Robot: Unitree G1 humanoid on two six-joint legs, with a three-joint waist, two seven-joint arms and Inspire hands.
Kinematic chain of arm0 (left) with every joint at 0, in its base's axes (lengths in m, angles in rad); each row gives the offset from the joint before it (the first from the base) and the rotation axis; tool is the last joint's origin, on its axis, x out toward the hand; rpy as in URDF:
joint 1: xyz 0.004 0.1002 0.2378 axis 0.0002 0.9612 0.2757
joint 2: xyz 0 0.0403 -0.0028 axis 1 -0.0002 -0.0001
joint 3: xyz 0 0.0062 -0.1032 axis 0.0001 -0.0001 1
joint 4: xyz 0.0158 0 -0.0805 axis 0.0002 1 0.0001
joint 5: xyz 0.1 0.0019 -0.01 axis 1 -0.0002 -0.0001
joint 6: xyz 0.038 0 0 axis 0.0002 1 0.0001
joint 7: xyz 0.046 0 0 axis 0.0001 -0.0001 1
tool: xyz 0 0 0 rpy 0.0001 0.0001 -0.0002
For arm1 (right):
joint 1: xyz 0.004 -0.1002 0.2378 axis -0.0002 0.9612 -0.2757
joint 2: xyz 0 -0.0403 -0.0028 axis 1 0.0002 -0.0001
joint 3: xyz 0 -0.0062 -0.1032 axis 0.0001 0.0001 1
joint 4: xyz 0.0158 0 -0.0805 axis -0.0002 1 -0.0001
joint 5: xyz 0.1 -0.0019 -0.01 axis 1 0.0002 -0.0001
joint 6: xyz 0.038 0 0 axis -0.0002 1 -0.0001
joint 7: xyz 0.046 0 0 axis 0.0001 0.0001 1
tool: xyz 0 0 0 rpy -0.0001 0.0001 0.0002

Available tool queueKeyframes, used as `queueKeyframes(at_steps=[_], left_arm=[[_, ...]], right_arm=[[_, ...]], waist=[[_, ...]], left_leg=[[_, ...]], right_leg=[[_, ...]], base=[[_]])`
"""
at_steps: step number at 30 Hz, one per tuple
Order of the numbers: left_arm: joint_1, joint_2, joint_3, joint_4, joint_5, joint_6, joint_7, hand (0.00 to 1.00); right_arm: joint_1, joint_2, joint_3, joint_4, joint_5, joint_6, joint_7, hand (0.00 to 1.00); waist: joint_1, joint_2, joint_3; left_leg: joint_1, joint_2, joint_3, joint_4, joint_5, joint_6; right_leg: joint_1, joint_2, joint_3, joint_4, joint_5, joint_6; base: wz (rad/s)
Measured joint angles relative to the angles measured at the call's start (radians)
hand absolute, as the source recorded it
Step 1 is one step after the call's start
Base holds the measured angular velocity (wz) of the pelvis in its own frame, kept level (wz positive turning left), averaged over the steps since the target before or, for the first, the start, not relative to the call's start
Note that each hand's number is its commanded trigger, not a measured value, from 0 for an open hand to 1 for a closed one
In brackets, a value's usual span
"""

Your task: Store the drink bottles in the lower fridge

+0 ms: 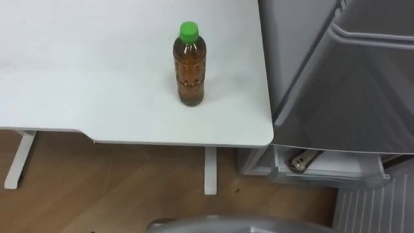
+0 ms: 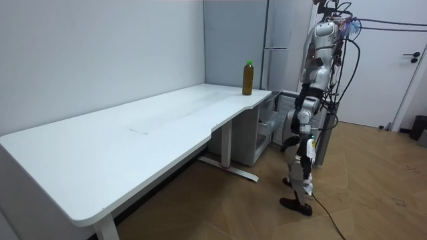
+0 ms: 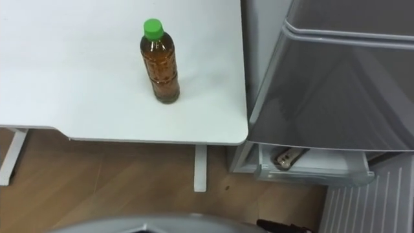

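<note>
A clear bottle of amber drink (image 1: 189, 65) with a green cap stands upright near the white table's (image 1: 77, 77) right front corner. In the room view the same bottle (image 2: 247, 77) is at the table's far end. To the right is the grey fridge (image 1: 362, 77), its door swung open. In it the lower drawer (image 1: 323, 169) is pulled out a little, and a bottle (image 1: 304, 160) lies on its side in it. In the room view I stand upright facing the fridge, just off the table's corner. My left hand (image 2: 297, 127) hangs low by my body, too small to read.
The open fridge door (image 3: 349, 71) stands to the right of the drawer. Wooden floor (image 1: 129, 188) shows under the table between its white legs (image 1: 209, 169). A white door (image 2: 413, 60) is at the room view's right.
</note>
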Motion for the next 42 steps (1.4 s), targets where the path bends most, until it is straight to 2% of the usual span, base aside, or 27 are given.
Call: queueKeyframes(at_steps=[4,6,7,9,10,12,17,20,25,28,32,34,37,40,42], left_arm=[[-0.019,0.001,-0.001,-0.168,0.123,-0.034,0.107,0.0],[-0.031,0.008,-0.025,-0.327,0.216,-0.043,0.198,0.0],[-0.036,0.011,-0.036,-0.363,0.251,-0.046,0.217,0.0],[-0.043,0.014,-0.058,-0.505,0.409,-0.071,0.272,0.0],[-0.044,0.014,-0.058,-0.539,0.44,-0.073,0.283,0.0],[-0.046,0.015,-0.06,-0.682,0.515,-0.081,0.332,0.0],[-0.042,0.021,-0.084,-0.813,0.668,-0.107,0.387,0.0],[-0.041,0.021,-0.111,-0.891,0.673,-0.108,0.391,0.0],[-0.04,0.021,-0.152,-1.018,0.674,-0.117,0.318,0.0],[-0.04,0.021,-0.169,-1.115,0.673,-0.118,0.237,0.0],[-0.041,0.022,-0.247,-1.241,0.671,-0.121,0.121,0.0],[-0.041,0.024,-0.289,-1.254,0.671,-0.124,0.058,0.0],[-0.042,0.027,-0.344,-1.253,0.671,-0.123,-0.044,0.0],[-0.044,0.029,-0.373,-1.253,0.671,-0.119,-0.147,0.0],[-0.045,0.047,-0.392,-1.254,0.67,-0.114,-0.213,0.0]], right_arm=[[0.0,-0.001,-0.014,-0.009,-0.052,-0.009,-0.012,0.0],[-0.002,0.001,-0.017,-0.026,-0.064,-0.012,-0.029,0.0],[-0.001,0.001,-0.014,-0.027,-0.064,-0.012,-0.035,0.0],[0.002,0.001,-0.009,-0.027,-0.069,-0.021,-0.045,0.0],[0.01,0.002,-0.01,-0.027,-0.075,-0.025,-0.047,0.0],[0.022,0.002,-0.01,-0.041,-0.086,-0.033,-0.054,0.0],[0.031,0.002,-0.011,-0.04,-0.089,-0.038,-0.064,0.0],[0.038,0.0,-0.01,-0.042,-0.102,-0.048,-0.045,0.0],[0.032,0.002,-0.01,-0.027,-0.121,-0.066,-0.027,0.0],[0.027,0.002,-0.01,-0.026,-0.13,-0.07,-0.006,0.0],[0.02,0.002,-0.007,-0.025,-0.124,-0.078,0.012,0.0],[0.018,0.001,0.005,-0.021,-0.118,-0.093,0.018,0.0],[0.01,0.001,0.014,-0.014,-0.119,-0.1,0.029,0.0],[0.003,0.001,0.013,-0.014,-0.119,-0.105,0.043,0.0],[0.0,0.001,0.013,-0.013,-0.119,-0.106,0.05,0.0]], waist=[[-0.002,0.012,-0.0033],[-0.006,0.015,-0.004],[-0.003,0.015,-0.0043],[-0.001,0.014,-0.0061],[-0.003,0.015,-0.0065],[-0.006,0.013,-0.0071],[-0.01,0.012,-0.0072],[-0.017,0.011,-0.0071],[-0.028,0.001,-0.0029],[-0.033,-0.004,-0.001],[-0.037,-0.006,-0.0006],[-0.041,-0.007,-0.0002],[-0.058,-0.011,0.0087],[-0.069,-0.012,0.0096],[-0.084,-0.014,0.01]], left_leg=[[0.002,0.0,0.0,-0.002,0.0,0.0],[-0.002,0.0,-0.001,-0.001,0.0,0.0],[-0.005,-0.001,-0.002,-0.001,0.0,0.0],[-0.012,0.0,0.001,0.0,0.0,0.0],[-0.011,0.0,0.001,0.0,0.0,0.0],[-0.01,-0.001,0.001,-0.001,0.0,0.0],[-0.008,0.0,0.001,-0.001,0.0,0.0],[-0.008,-0.001,-0.004,-0.001,0.0,0.0],[0.002,-0.001,-0.012,0.001,0.0,0.0],[-0.003,-0.001,-0.011,0.0,0.0,0.0],[-0.009,0.0,-0.011,0.001,0.0,0.0],[-0.008,0.0,-0.011,0.001,0.0,0.0],[-0.011,0.0,-0.012,0.005,0.0,0.0],[-0.015,0.003,-0.011,0.007,0.0,0.0],[-0.02,0.005,-0.011,0.007,0.0,0.0]], right_leg=[[0.007,0.001,0.001,0.001,0.0,0.0],[-0.002,0.0,0.0,0.002,0.0,0.0],[-0.006,0.0,0.0,0.003,0.0,0.0],[-0.011,0.001,-0.001,0.007,0.0,0.0],[-0.01,0.001,-0.001,0.007,0.0,0.0],[-0.01,0.001,-0.002,0.005,0.0,0.0],[-0.009,0.002,0.0,0.001,0.0,0.0],[-0.008,0.001,-0.003,0.001,0.0,0.0],[0.005,0.0,-0.006,-0.002,0.0,0.001],[0.002,0.001,0.0,-0.002,-0.001,0.001],[-0.001,0.0,0.0,-0.002,-0.001,0.001],[0.001,0.0,0.0,-0.002,-0.001,0.001],[-0.001,0.0,0.0,-0.003,-0.001,0.001],[-0.009,-0.001,0.002,-0.001,-0.001,0.001],[-0.013,0.0,0.002,-0.001,-0.001,0.001]], base=[[0.0],[0.0],[0.0],[-0.04],[0.0],[0.0],[0.0],[0.04],[0.05],[-0.01],[0.0],[0.0],[0.0],[0.0],[0.0]])
